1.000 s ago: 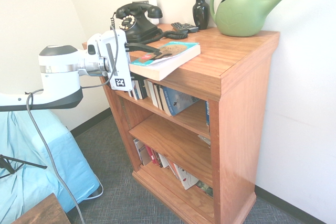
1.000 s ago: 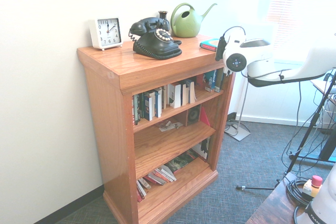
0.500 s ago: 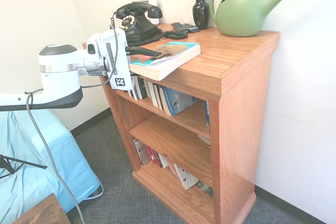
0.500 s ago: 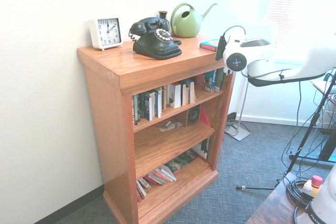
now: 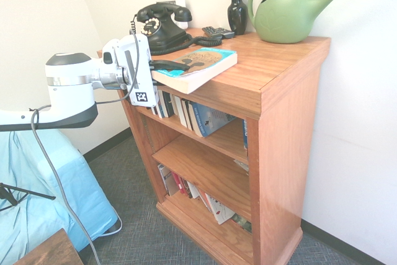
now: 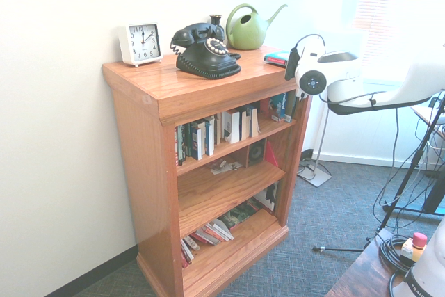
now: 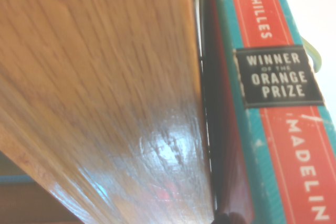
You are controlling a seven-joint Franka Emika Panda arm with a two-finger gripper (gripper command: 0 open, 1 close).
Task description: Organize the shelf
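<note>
Evidently the book is the thing being dealt with. At the left of the first exterior view the white arm reaches in level, and its gripper [image 5: 166, 64] has its dark fingers pinched together on the near corner of the book [image 5: 195, 66], one finger over the cover and one under it. A flat volume can only be gripped across its thickness, so a sideways approach makes sense, and the book's overhang past the front lip of the top gives the lower finger room.

Toward the centre stands the shelf [image 5: 273, 85], filling the middle and right of the frame, with its thick top just above mid-height. The book lies flat on that top at an angle, apart from its fellows, which is probably why it counts as out of place: the upper tier below holds a row of books [image 5: 192, 113] standing or leaning, and more lie at the bottom.

Behind it, at upper centre, sits a black rotary telephone [image 5: 161, 24], then a dark vase [image 5: 237, 10], and at upper right a green watering can [image 5: 285, 10] against the wall, all clear of the book's path.

From the wrist, the teal and red spine [image 7: 273, 103] sits close beside the wood edge [image 7: 105, 93].
</note>
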